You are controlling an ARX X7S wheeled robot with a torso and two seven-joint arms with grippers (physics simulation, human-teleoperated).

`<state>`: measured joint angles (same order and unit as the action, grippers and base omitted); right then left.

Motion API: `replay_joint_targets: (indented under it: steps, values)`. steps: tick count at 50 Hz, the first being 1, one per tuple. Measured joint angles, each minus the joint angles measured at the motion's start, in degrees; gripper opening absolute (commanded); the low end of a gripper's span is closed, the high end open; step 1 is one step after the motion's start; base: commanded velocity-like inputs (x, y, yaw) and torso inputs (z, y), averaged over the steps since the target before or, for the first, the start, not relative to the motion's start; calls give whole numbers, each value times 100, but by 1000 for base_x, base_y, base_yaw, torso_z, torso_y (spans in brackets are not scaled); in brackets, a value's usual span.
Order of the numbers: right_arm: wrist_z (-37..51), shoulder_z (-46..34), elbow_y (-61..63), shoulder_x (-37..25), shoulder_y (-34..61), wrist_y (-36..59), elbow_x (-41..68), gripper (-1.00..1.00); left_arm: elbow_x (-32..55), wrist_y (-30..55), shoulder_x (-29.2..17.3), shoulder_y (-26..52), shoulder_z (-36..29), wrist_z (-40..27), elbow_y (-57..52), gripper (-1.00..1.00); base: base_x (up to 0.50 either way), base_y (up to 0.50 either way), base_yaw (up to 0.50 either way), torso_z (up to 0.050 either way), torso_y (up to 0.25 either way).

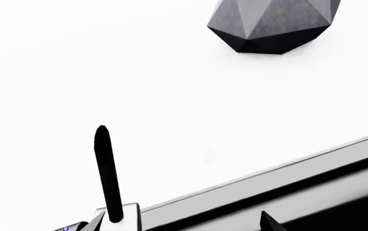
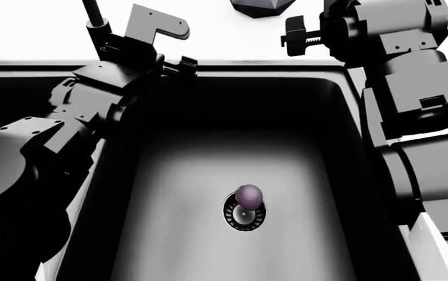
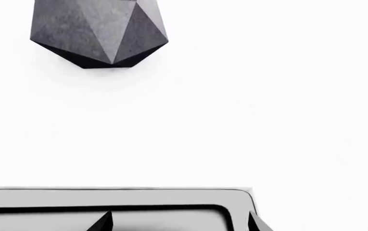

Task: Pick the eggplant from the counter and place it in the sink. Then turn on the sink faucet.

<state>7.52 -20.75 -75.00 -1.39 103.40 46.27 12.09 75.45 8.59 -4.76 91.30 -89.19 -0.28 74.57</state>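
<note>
The dull purple eggplant [image 2: 248,195] lies at the bottom of the black sink [image 2: 208,73], on the edge of the round metal drain [image 2: 243,218]. Neither gripper touches it. My left gripper [image 2: 130,28] hangs over the sink's back left rim, open [image 1: 184,226]. A thin black rod of the sink faucet [image 1: 107,173] rises from a pale base just inside one fingertip [image 1: 95,221], and it shows in the head view too [image 2: 92,12]. No water is visible. My right gripper [image 2: 298,35] is open [image 3: 178,225] over the sink's back right corner [image 3: 235,202], holding nothing.
A dark grey faceted object [image 2: 261,6] sits on the white counter [image 3: 267,120] behind the sink; both wrist views show it [image 1: 270,24] [image 3: 100,33]. My two black arms flank the basin on the left [image 2: 28,158] and right [image 2: 419,129].
</note>
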Motion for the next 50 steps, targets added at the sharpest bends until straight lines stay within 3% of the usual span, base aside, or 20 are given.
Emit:
replay_joint_targets:
  steps: [30, 50]
  values:
    - [122, -727, 0, 8, 115, -29, 832, 100, 492, 288, 216, 660, -66, -80, 25, 100, 0, 0, 0, 0, 0]
    - [268, -1377, 71, -26, 251, -197, 1644, 100, -152, 750, 238, 1381, 780, -95, 43, 100, 0, 0, 0, 0, 0]
